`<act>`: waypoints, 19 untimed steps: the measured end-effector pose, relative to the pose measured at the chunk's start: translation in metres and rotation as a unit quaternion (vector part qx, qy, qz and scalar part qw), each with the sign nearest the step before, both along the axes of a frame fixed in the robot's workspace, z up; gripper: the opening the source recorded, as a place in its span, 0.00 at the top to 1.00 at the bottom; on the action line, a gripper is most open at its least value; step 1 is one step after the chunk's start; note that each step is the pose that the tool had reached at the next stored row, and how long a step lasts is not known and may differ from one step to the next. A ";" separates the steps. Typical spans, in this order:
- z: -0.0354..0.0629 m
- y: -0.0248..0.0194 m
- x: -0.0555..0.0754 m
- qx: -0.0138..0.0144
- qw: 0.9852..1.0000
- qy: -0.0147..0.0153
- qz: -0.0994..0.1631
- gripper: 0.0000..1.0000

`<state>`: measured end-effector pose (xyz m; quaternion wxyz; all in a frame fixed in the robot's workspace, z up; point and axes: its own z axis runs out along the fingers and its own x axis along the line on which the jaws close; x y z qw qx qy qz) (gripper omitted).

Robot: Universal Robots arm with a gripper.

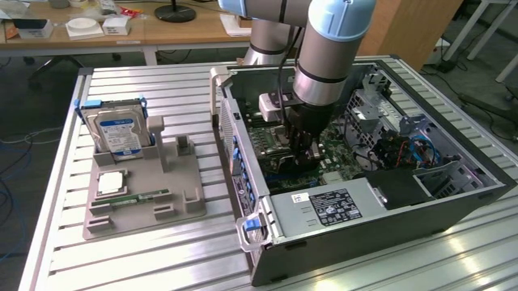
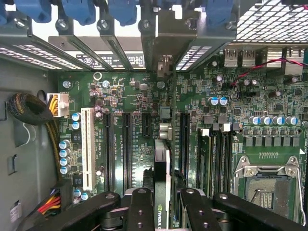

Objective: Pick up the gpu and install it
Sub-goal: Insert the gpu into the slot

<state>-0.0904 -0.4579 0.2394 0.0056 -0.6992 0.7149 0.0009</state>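
step: gpu (image 2: 162,166) install, probably | gripper (image 2: 166,199) clamped narrow on the gpu | tip: gpu's best held upright, squared to the motherboard (image 2: 139,96) slot, then pushed down evenly

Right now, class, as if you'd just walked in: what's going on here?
A Universal Robots arm reaches down into the open computer case. Its gripper is closed on the gpu, holding it edge-on over the motherboard and its expansion slots. Whether the card is seated cannot be told. The hard drive stands in the grey fixture on the exterior view's left.
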 end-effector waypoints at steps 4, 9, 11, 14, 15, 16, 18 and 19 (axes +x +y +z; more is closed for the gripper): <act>0.0000 0.0000 0.000 0.000 1.000 0.000 0.000 0.74; 0.0000 0.0000 0.000 0.000 1.000 0.000 0.000 0.74; 0.0012 0.0001 0.000 0.001 1.000 0.000 0.000 0.74; 0.0053 0.0001 0.000 0.001 1.000 0.000 0.000 0.74; 0.0053 0.0000 0.000 0.001 1.000 0.000 0.000 0.74; 0.0053 0.0000 0.000 0.001 1.000 0.000 0.000 0.74; 0.0053 0.0000 0.000 0.001 1.000 0.000 0.000 0.74; 0.0053 0.0000 0.000 0.001 1.000 0.000 0.000 0.74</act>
